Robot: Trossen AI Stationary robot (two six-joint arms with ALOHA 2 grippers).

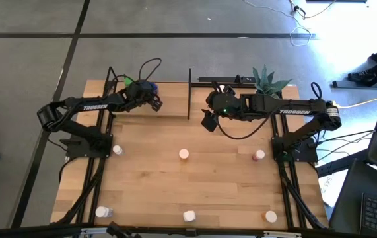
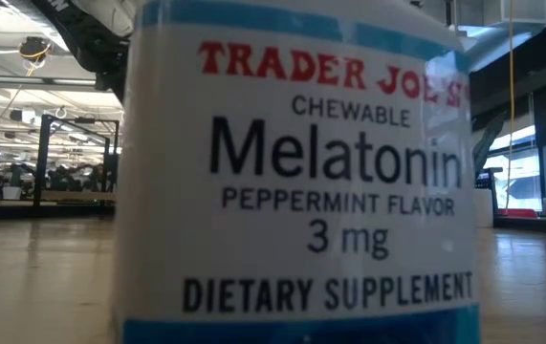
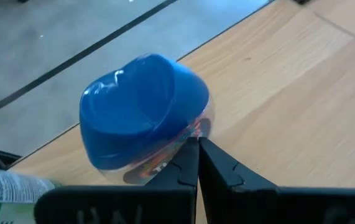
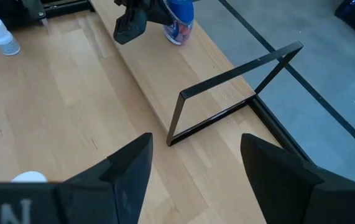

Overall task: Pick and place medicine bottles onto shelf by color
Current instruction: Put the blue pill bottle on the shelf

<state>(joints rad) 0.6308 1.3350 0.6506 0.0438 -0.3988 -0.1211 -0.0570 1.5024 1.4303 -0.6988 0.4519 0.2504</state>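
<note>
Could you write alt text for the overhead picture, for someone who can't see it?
Two dark robot arms reach over a wooden table toward a low shelf at its far edge. The left hand is shut beside a blue bottle; the right hand hangs open. Small white bottles dot the table.

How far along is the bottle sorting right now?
Done: the blue bottle and a green bottle stand on the shelf. In hand: nothing; the left claw is shut beside the blue bottle, the right claw open. Left: six white bottles on the table.
</note>
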